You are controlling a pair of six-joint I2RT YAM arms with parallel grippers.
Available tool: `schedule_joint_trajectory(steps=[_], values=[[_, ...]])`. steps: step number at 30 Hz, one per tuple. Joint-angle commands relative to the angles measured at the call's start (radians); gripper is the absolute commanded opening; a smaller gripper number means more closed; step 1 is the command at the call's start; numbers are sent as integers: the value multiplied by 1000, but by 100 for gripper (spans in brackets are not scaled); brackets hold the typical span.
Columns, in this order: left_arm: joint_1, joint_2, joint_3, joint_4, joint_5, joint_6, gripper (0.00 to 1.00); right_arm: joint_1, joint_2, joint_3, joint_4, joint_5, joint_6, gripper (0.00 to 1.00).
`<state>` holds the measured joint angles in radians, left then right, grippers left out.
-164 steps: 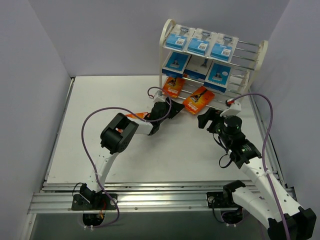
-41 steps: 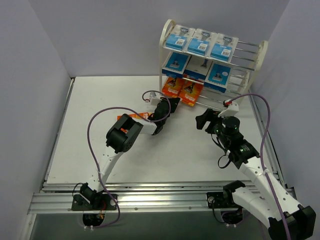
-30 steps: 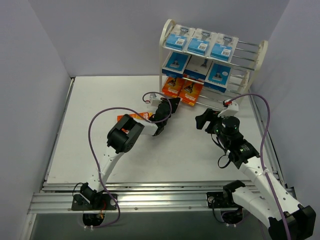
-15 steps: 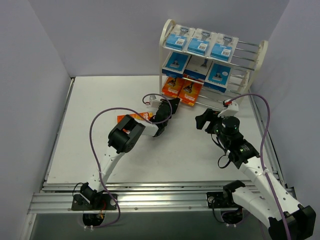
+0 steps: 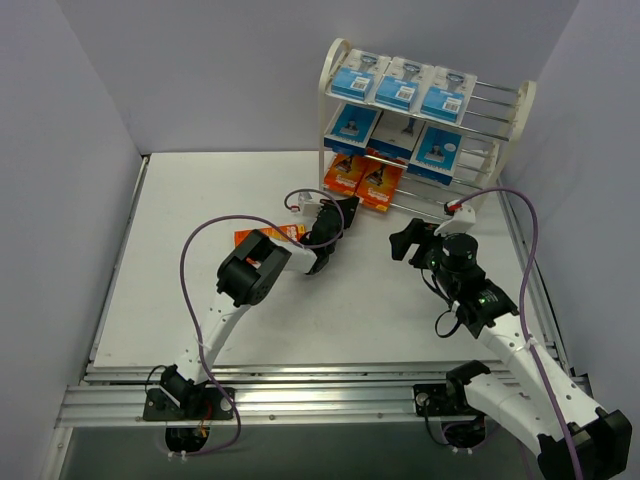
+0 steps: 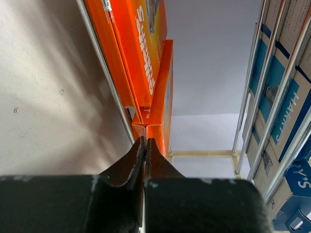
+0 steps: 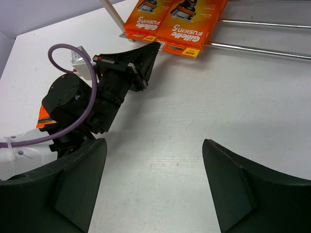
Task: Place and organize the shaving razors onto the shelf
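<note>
The cream shelf (image 5: 524, 108) stands at the back right. Blue and white razor packs (image 5: 398, 84) fill its top and middle tiers. Two orange razor boxes (image 5: 363, 179) lie side by side on the bottom tier. A third orange box (image 5: 258, 237) lies on the table, partly under the left arm. My left gripper (image 5: 349, 204) is shut, its tips (image 6: 145, 141) at the near edge where the two orange boxes (image 6: 146, 58) meet, nothing between the jaws. My right gripper (image 5: 408, 238) hangs open over bare table (image 7: 155, 170), a little right of the left gripper (image 7: 146, 56).
Grey walls close in the table on the left, back and right. The right end of the bottom tier shows bare rods (image 7: 262, 22). A purple cable (image 7: 73, 53) loops off the left wrist. A metal rail (image 5: 300, 400) runs along the near edge.
The second orange box, earlier askew in front of the shelf, now sits on the bottom tier beside the first. The left gripper followed it. Over the last second, almost nothing moved.
</note>
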<state>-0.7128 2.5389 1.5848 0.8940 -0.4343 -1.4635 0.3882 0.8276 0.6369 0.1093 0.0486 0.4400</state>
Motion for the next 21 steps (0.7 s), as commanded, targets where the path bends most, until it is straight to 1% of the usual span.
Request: schedule_joint_trajectory(steps=[1,3,7,8,16,19,21], values=[[-2,23,43,74,-26,-14,2,8,-2,0,36,22,-7,75],[-1,27,53,66,-18,-20,4,6,-1,0,36,22,-7,75],[0,41,67,63,-12,-29,5,8,-2,0,35,22,-9,75],[-1,41,69,60,-11,-28,7,9,-2,0,36,22,-9,75],[6,41,79,52,-6,-23,8,12,-2,-2,38,22,-9,75],[7,43,81,51,-3,-21,12,12,-2,-2,38,23,-11,75],[6,44,83,51,-3,-23,18,12,-2,-2,39,23,-9,75]])
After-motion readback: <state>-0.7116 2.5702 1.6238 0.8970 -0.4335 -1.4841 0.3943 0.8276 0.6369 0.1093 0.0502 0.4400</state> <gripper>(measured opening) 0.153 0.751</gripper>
